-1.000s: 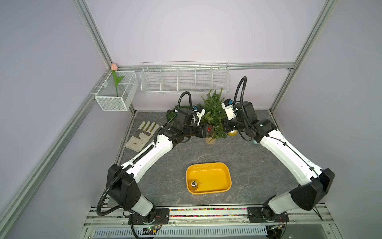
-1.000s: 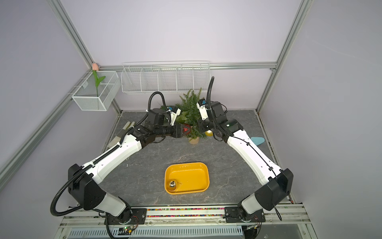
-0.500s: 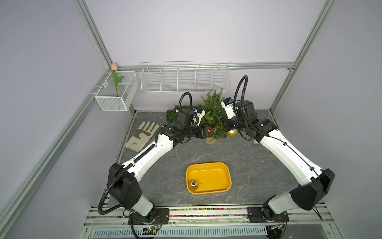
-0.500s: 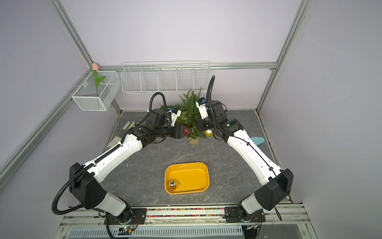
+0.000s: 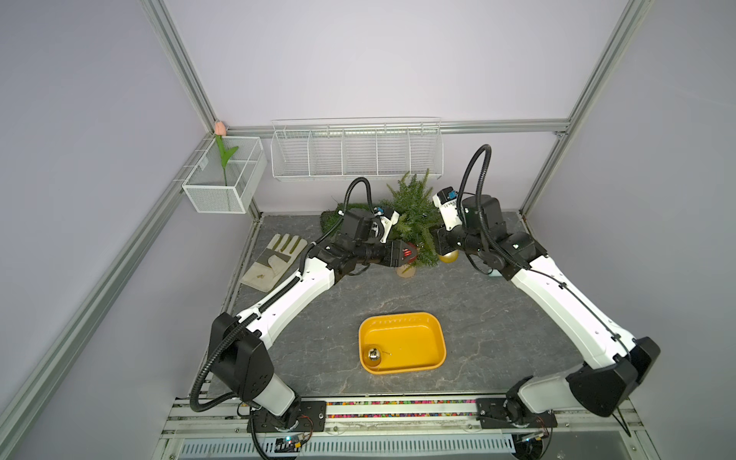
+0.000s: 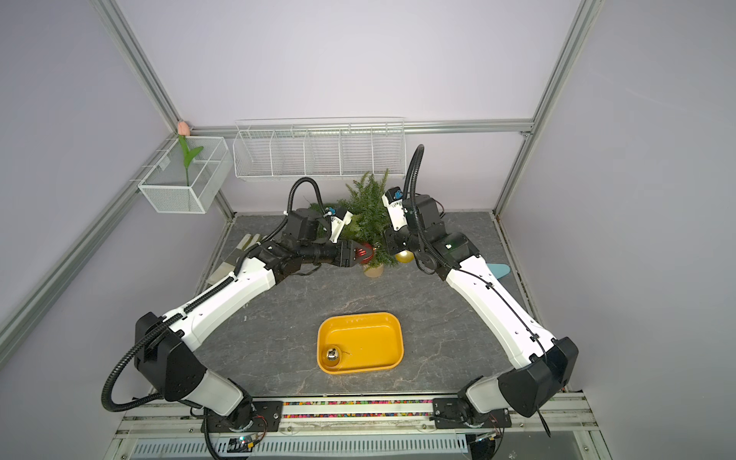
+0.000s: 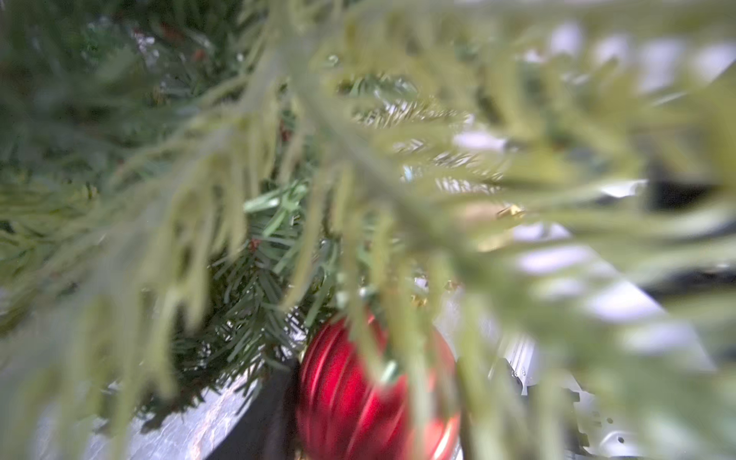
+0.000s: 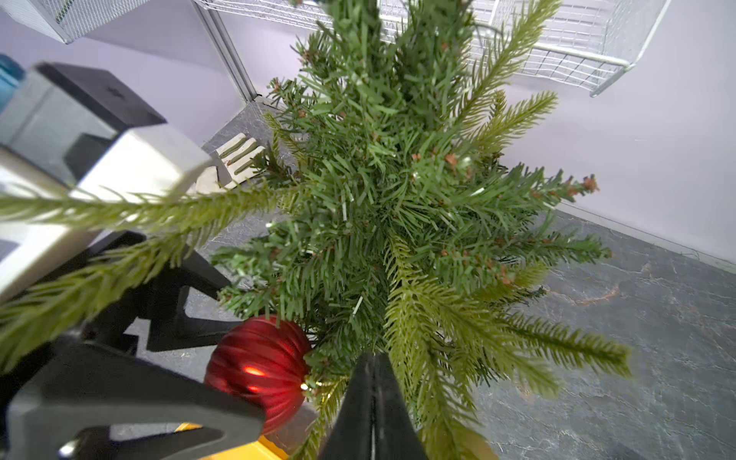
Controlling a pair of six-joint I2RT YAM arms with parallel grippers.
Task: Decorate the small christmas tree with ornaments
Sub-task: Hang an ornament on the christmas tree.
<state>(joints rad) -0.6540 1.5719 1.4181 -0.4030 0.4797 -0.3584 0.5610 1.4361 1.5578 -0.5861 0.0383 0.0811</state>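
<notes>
**Jaws.** The left gripper (image 6: 364, 253), upper centre of both top views, clasps the ribbed red bauble (image 6: 363, 251) by its sides and holds it against the lower boughs of the small christmas tree (image 6: 368, 207). In the left wrist view the ball sits low in frame under blurred needles, with its cap buried among them. Whether its loop has caught a twig cannot be told. The right gripper (image 8: 372, 364) has its fingers clenched flat together, tips among the needles at the lower centre of the right wrist view. The gold bauble (image 6: 403, 256) hangs just below it at the tree's picture-right edge. Whether those jaws pinch its thread is hidden.

**Hazards, as judged.**
- If the left jaws let go before the loop sits over a branch, the smooth ball would probably drop and roll across the slate table (image 6: 438, 310).
- Both arms bear on one light tree from opposite sides, so an uneven push could tip its pale pot (image 6: 373, 271).
- Springy boughs may flick off a loosely hung bauble.

**Pose.** The left forearm rises from lower left, and its gripper lies nearly level at the tree. The right arm mirrors it from lower right, with its gripper angled downward. The silver bauble (image 6: 331, 355) lies in the yellow tray (image 6: 360, 318), lower centre.
</notes>
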